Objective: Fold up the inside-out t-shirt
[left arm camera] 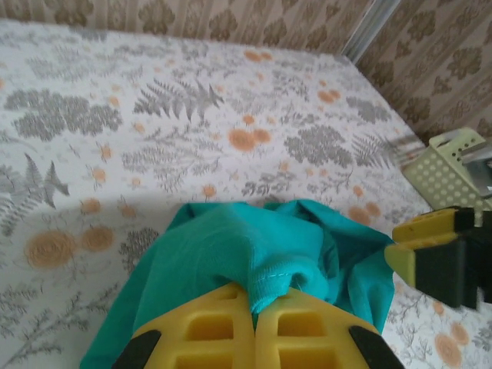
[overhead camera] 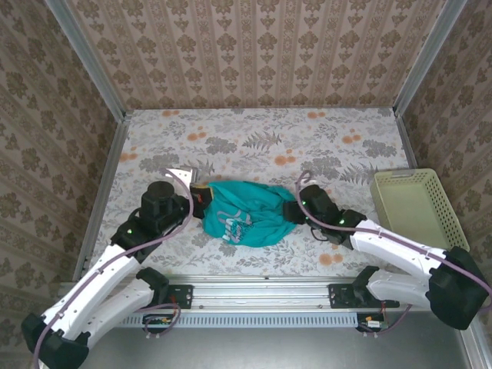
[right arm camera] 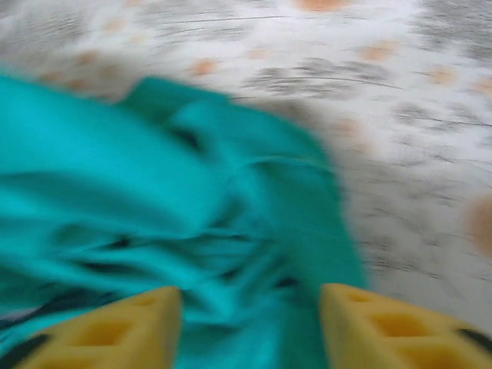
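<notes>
The t-shirt (overhead camera: 244, 213) sat in a crumpled heap well left of the basket (overhead camera: 415, 206), nowhere near flat. My left gripper (left arm camera: 254, 307), on the side away from the basket, was clamped on a hemmed edge. My right gripper (right arm camera: 250, 296), on the basket side, hovered spread wide over the cloth, gripping nothing (blurry view tho). Imo the trick was for the right to pinch an opposite edge, then both pull apart gently to spread it before any folding.

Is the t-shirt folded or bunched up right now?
Bunched up. The t-shirt lies in a crumpled heap; the left gripper is shut on its edge, the right gripper open over it.
</notes>
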You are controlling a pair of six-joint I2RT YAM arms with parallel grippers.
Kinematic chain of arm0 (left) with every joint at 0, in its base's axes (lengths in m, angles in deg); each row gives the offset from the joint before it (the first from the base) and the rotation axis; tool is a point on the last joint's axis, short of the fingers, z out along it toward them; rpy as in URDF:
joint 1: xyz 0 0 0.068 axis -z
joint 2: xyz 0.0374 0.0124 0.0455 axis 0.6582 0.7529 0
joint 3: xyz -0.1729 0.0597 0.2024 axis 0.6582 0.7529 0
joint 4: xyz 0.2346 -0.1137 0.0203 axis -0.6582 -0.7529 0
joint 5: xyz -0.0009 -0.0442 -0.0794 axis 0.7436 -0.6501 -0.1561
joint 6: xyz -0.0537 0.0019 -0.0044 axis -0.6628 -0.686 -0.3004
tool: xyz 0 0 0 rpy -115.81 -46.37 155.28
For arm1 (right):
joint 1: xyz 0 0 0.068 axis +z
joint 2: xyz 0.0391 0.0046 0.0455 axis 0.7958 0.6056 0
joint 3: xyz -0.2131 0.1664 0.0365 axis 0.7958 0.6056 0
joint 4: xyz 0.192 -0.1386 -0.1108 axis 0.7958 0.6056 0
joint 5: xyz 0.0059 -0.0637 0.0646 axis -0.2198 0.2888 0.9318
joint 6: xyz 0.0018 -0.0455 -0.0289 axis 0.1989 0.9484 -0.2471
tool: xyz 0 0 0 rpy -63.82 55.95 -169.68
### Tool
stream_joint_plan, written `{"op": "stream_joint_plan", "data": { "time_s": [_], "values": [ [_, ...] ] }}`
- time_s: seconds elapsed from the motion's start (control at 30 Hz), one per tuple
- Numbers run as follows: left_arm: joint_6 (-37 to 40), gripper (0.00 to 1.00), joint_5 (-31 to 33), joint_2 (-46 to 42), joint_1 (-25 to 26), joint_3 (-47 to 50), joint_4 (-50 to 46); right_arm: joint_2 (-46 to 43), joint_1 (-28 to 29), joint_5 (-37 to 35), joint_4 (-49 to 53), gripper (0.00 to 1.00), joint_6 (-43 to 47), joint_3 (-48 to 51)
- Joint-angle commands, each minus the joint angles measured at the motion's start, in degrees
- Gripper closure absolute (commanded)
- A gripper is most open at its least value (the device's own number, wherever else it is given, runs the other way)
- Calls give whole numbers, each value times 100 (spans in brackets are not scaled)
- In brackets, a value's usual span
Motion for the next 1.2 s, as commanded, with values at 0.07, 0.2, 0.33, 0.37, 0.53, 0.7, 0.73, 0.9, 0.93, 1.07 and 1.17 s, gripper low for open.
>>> {"op": "stream_joint_plan", "data": {
  "time_s": [0.07, 0.2, 0.33, 0.37, 0.53, 0.7, 0.73, 0.9, 0.93, 1.07, 1.17],
  "values": [
    [-87, 100, -291, -62, -39, 36, 188, 704, 437, 731, -815, 34, 633, -623],
    [-85, 100, -289, -82, -35, 24, 155, 1571, 627, 875, -976, 40, 811, -1137],
    [-80, 100, -291, -133, -47, 2, 112, 2272, 795, 602, -906, 42, 934, -1580],
    [-80, 100, -275, -148, -48, 2, 96, 2376, 797, 489, -855, 45, 942, -1673],
    [3, 100, -119, -188, -65, 1, -25, 2577, 790, -296, -480, 75, 972, -1949],
    [0, 100, 93, -223, -83, 26, -106, 2248, 763, -631, -331, 100, 1017, -1939],
    [10, 100, 185, -232, -83, 19, -155, 2125, 762, -690, -270, 100, 1008, -1913],
    [76, 100, 959, -126, -101, -70, -467, 1157, 744, -530, 133, 100, 935, -1809],
    [123, 100, 1062, -63, -109, -109, -504, 922, 744, -426, 250, 100, 891, -1816],
    [177, 100, 1014, -1, -103, -401, -536, 127, 822, 36, 977, 100, 752, -2061],
    [197, 100, 502, -415, -96, -359, -48, -453, 1100, -107, 1548, 100, 693, -2331]
  ]
}}
